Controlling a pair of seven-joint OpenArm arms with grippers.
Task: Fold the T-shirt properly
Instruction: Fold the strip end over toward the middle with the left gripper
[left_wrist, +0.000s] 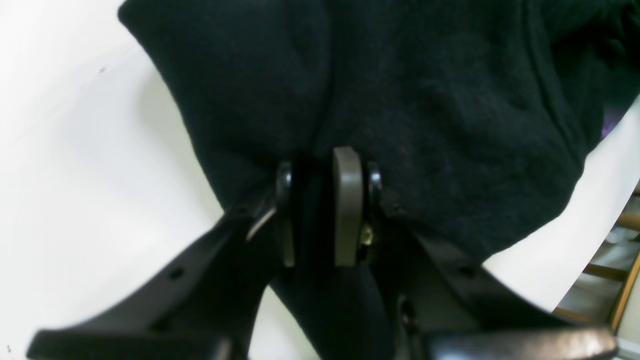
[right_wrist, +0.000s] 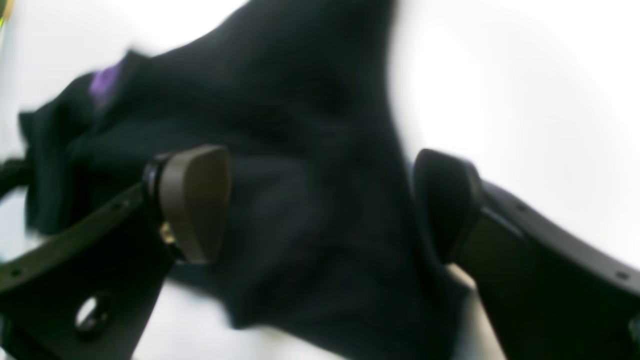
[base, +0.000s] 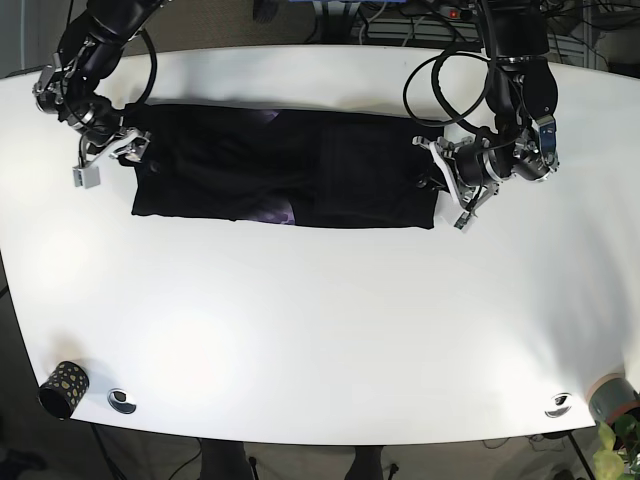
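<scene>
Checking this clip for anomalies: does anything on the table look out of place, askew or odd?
Little stands out. The black T-shirt lies as a long band on the white table, its left end bunched. The left gripper is shut on its edge; the right gripper is open. The right wrist view is blurred.

Black T-shirt (base: 285, 175) flat on white table (base: 320, 330) — hands at either end

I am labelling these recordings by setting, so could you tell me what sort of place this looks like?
Probably a robotics lab or workshop: a plain white table serves as a test bench, with cables and a power strip behind it, and a black T-shirt laid out between the arms.
</scene>
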